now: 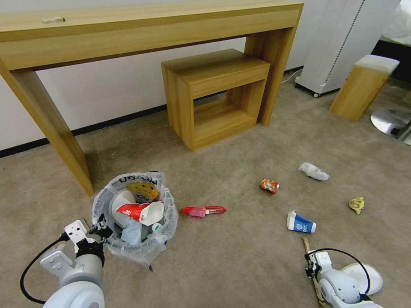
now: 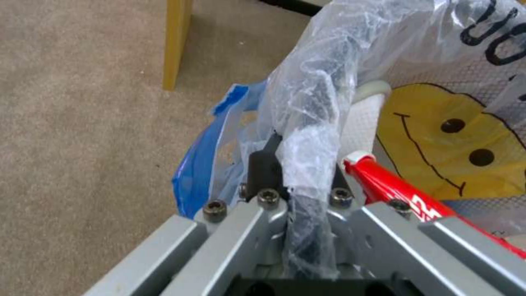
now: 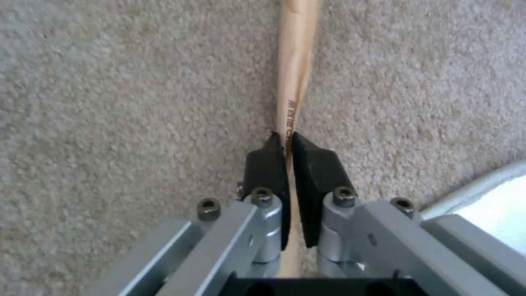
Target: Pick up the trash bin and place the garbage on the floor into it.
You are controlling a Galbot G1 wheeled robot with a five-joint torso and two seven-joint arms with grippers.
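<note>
My right gripper (image 3: 285,142) is pinched on the wooden stick (image 3: 295,74) lying on the carpet (image 3: 121,102); lift it level. My left gripper (image 2: 298,172) clamps the rim of the trash bin (image 1: 135,211), beside the desk leg.

A long wooden console (image 1: 128,32) stands against the white wall (image 1: 111,92), far beyond the left tool. A smaller wooden stool (image 1: 214,96) sits beneath it. A white appliance (image 1: 342,42) and wooden block (image 1: 364,85) stand far beyond the right tool.

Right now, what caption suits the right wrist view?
Right hand shut on a wooden stick lying on beige carpet.
</note>
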